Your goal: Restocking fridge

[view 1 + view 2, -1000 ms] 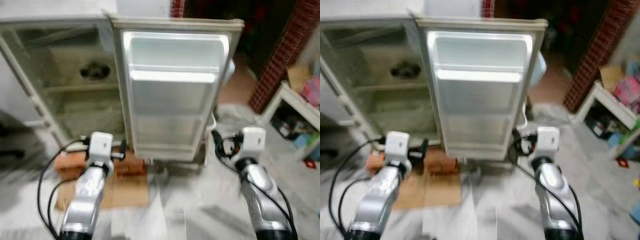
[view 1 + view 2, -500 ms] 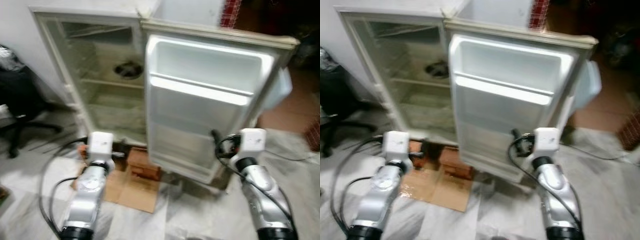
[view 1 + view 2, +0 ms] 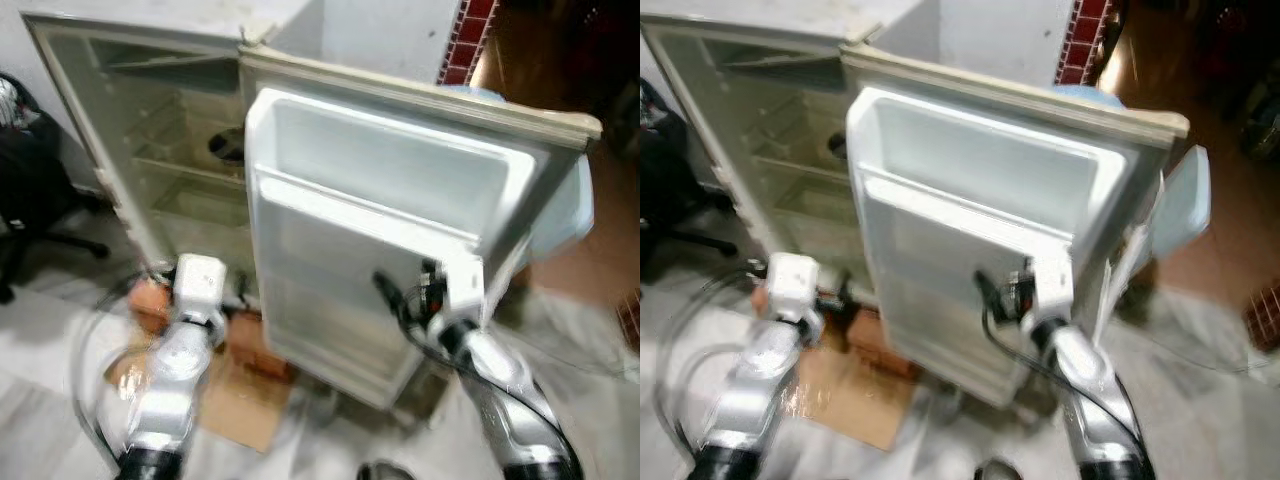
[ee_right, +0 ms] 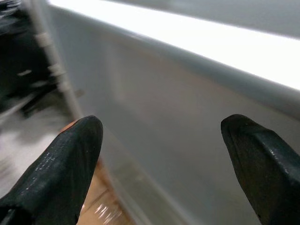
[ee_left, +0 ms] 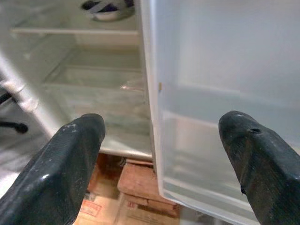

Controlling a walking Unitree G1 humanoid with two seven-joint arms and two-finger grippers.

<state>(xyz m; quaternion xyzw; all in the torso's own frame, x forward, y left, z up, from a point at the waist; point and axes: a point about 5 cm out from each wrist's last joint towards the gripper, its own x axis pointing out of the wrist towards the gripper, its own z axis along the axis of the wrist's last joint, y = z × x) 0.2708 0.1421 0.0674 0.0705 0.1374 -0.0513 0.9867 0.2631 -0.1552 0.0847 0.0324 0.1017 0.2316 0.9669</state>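
The white fridge (image 3: pixel 170 150) stands open, its bare shelves visible in the left wrist view, with a dark round dish (image 5: pixel 107 7) on an upper shelf. The fridge door (image 3: pixel 380 230) swings out toward me, showing its bare white door shelves. My left gripper (image 3: pixel 240 293) is open, low before the cabinet's bottom edge by the door's hinge side. My right gripper (image 3: pixel 405 288) is open and held close in front of the door's lower panel (image 4: pixel 187 112). Neither gripper holds anything.
Red bricks (image 3: pixel 150 300) prop the fridge, with flattened cardboard (image 3: pixel 240 420) on the pale floor in front. A black office chair (image 3: pixel 25 190) stands at the left. A light blue object (image 3: pixel 578 215) sits behind the door, by a red brick pillar (image 3: pixel 470 35).
The camera has swung and moved closer, so the fridge door looms larger and more central. My right gripper is now nearer the door's lower panel. Both grippers stay open.
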